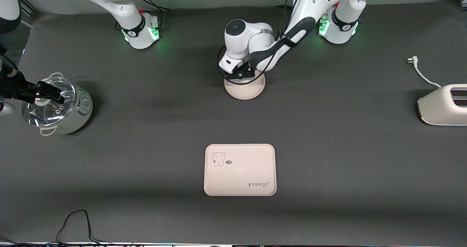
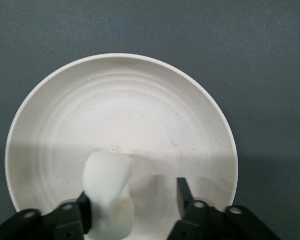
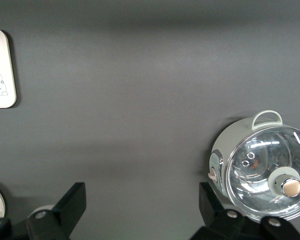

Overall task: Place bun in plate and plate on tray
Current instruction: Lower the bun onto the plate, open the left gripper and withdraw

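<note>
The left gripper (image 1: 240, 73) hangs low over the round cream-beige matte plate (image 1: 245, 90), just above centre of the front view. In the left wrist view its two black fingers (image 2: 182, 196) stand apart near the bottom edge of the frame, over the plate's (image 2: 140, 110) ringed floor. The small white smooth bun (image 2: 107, 192) sits at the lower left of that frame, leaning against one finger while a clear gap separates it from the other, so the jaws are spread and not pinching it. The bun's lower end is over the middle of the plate.

The cream-beige rectangular tray (image 1: 239, 169) with rounded corners, a bear drawing and cursive script lies in the lower centre of the front view, well apart from the plate and nearer the camera.

The right gripper (image 1: 43, 93) waits at the left edge of the front view, above a glass-lidded pale green electric pot (image 1: 58, 106). In the right wrist view its fingers (image 3: 72, 205) are wide apart and hold nothing, with the pot (image 3: 262, 167) at lower right.
</note>
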{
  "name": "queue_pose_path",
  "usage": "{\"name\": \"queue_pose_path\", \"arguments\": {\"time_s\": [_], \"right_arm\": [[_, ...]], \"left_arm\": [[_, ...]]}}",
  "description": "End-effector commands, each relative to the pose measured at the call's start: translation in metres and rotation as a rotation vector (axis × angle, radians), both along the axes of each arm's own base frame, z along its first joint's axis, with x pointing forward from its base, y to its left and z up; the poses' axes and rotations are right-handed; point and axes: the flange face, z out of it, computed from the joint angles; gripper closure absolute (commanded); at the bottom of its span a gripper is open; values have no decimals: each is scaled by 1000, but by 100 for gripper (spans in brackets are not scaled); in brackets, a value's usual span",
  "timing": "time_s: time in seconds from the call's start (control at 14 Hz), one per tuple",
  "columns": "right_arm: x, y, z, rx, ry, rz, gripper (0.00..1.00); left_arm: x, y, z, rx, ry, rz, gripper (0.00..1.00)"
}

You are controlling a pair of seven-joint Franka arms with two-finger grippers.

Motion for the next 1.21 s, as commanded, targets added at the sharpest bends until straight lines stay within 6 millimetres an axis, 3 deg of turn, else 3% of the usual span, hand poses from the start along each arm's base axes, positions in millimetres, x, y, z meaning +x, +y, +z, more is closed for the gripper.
{"name": "queue_pose_path", "arguments": {"time_s": [0.0,0.79,0.93,1.14], "right_arm": [[-5,-1,3,-18,-2,20,0],[-5,-1,3,-18,-2,20,0],[-5,-1,3,-18,-2,20,0],[-6,0,4,-16,-4,20,0]], "left_arm": [[0,-3,3,11,-28,10,0],[10,-6,9,-3,-37,22,0],[23,-3,14,-8,-47,25,0],[74,2,32,-45,-78,7,0]]}}
